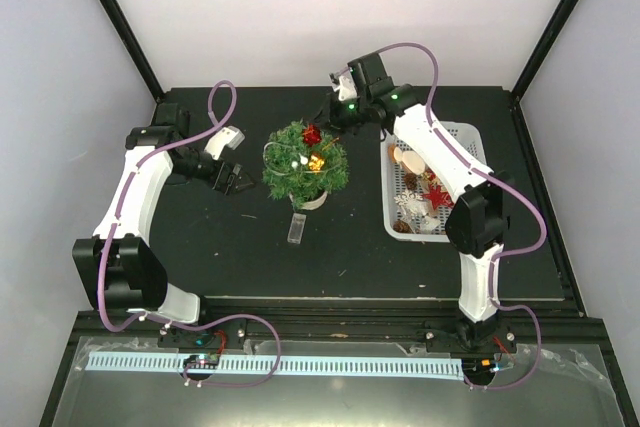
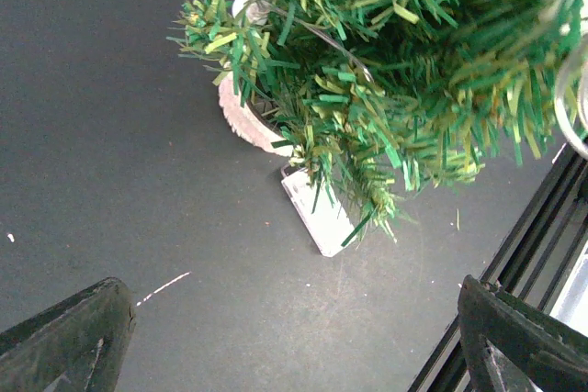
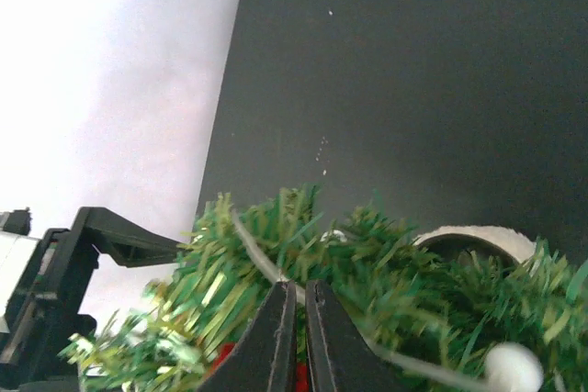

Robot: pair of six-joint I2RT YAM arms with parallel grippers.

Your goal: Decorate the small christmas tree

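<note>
The small christmas tree (image 1: pixel 303 163) stands mid-table on its beige base (image 1: pixel 313 199), with a light string, a gold ornament (image 1: pixel 316 161) and a red ornament (image 1: pixel 312 134) on it. My right gripper (image 1: pixel 331 118) is at the tree's far top edge. In the right wrist view its fingers (image 3: pixel 276 337) are pressed almost together over the branches (image 3: pixel 395 282), with the red ornament (image 3: pixel 300 376) beneath them. My left gripper (image 1: pixel 233 179) is left of the tree, well above the table. In the left wrist view it (image 2: pixel 292 291) is wide open and empty, facing the tree (image 2: pixel 395 71).
A white basket (image 1: pixel 470 137) at the right holds loose ornaments, among them a red star (image 1: pixel 437 195) and a pine cone (image 1: pixel 402 227). A small white box (image 1: pixel 296 227) on the light string's wire lies in front of the tree; it also shows in the left wrist view (image 2: pixel 317 213).
</note>
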